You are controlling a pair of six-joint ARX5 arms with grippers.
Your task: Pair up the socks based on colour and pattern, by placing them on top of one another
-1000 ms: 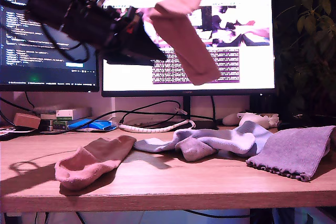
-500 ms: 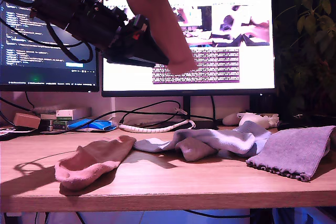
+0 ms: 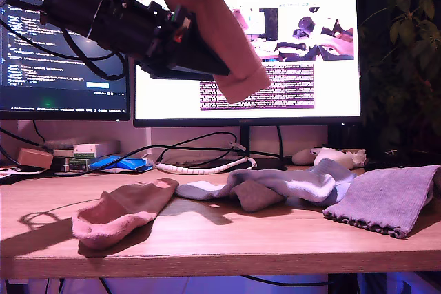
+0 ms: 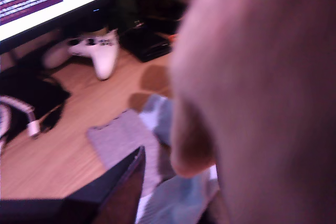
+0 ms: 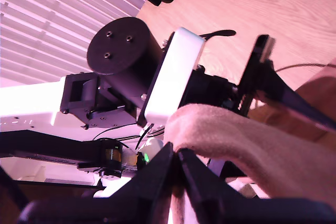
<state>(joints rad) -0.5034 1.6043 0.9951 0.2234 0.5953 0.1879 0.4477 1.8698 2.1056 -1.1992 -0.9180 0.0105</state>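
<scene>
A pink sock [image 3: 222,38] hangs high in front of the monitors. My second gripper [image 5: 176,157] is shut on its upper end and sits mostly above the exterior view's top edge. My first gripper [image 3: 210,68] reaches in from the exterior view's upper left, just behind the hanging sock. Its one visible finger [image 4: 123,187] stands apart from the sock [image 4: 262,93], so the jaws are open. On the table lie a second pink sock [image 3: 117,211], pale-blue socks [image 3: 282,185] in a heap, and a grey-lavender sock [image 3: 389,199] with a frilly cuff.
A white game controller [image 3: 332,157] and a coiled white cable [image 3: 200,167] lie behind the socks, below two monitors [image 3: 303,94]. Boxes [image 3: 86,151] are stacked at the back on the exterior view's left. A plant [image 3: 406,46] stands at its right.
The held pink sock has been carried up and toward the exterior view's left, swinging as it went. The first arm has risen slightly and edged closer under it. The socks on the table stayed put.
</scene>
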